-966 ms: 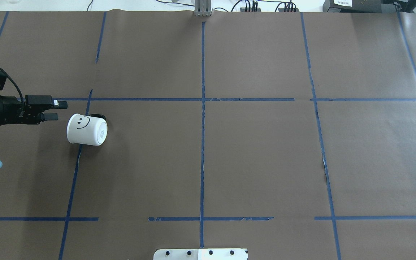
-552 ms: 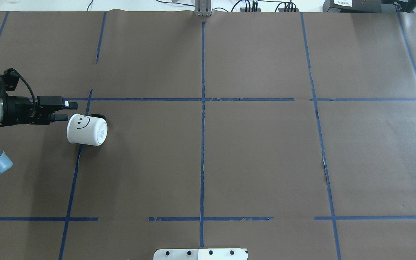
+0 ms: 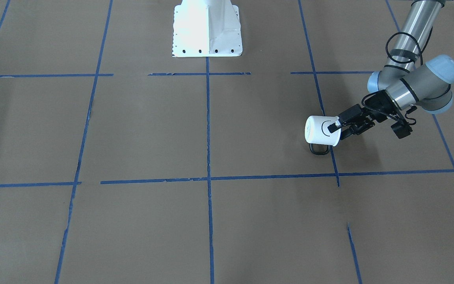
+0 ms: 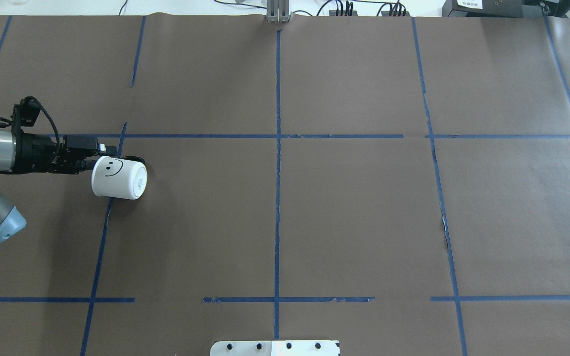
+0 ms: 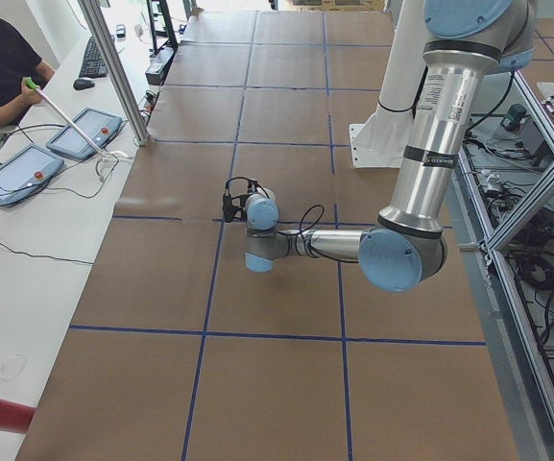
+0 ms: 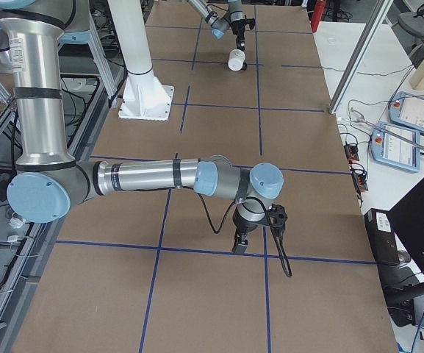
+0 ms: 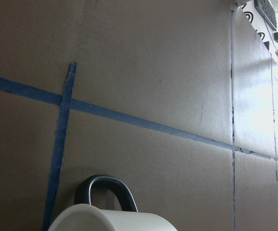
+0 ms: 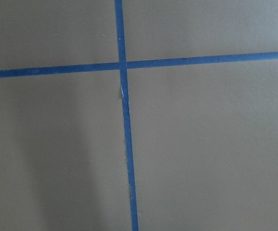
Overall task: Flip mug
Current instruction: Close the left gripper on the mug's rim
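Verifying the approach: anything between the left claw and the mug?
Nothing visible. The left claw is right at the near end of the mug, which lies on its side; only bare table paper surrounds them.

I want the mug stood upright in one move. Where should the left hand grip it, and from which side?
Probably the rim wall, from the robot's left: the mug lies on its side, open mouth facing the left hand, handle on the far side, out of the way.

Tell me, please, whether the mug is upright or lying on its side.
Lying on its side: the mug has its round base facing sideways and its smiley face upward.
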